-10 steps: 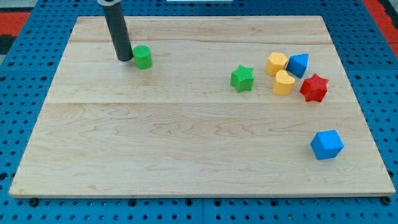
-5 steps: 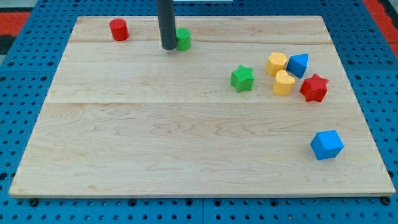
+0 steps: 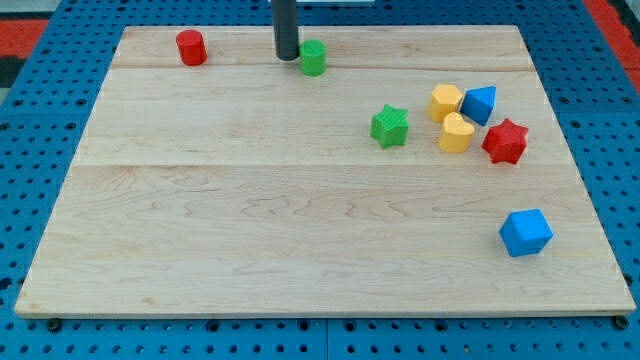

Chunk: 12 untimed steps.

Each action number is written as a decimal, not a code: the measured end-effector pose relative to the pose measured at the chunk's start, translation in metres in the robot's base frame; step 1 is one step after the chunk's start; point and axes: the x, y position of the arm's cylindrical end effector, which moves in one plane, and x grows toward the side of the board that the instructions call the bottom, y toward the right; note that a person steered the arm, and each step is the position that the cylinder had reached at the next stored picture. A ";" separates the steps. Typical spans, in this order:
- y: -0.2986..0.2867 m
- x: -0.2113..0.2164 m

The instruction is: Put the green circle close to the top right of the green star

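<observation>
Green circle (image 3: 314,57) just right of, perhaps touching, my tip (image 3: 287,57).

Over the last second my tip (image 3: 287,57) has travelled from the view's left toward the right and up toward the top edge of the surface (image 3: 300,220), staying just left of the green circle (image 3: 314,58). The green circle went with it, rightward and upward, and now lies nearer the green star (image 3: 389,126). The red cylinder (image 3: 191,47), earlier hidden, shows at top left.
</observation>
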 end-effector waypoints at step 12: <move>0.121 0.075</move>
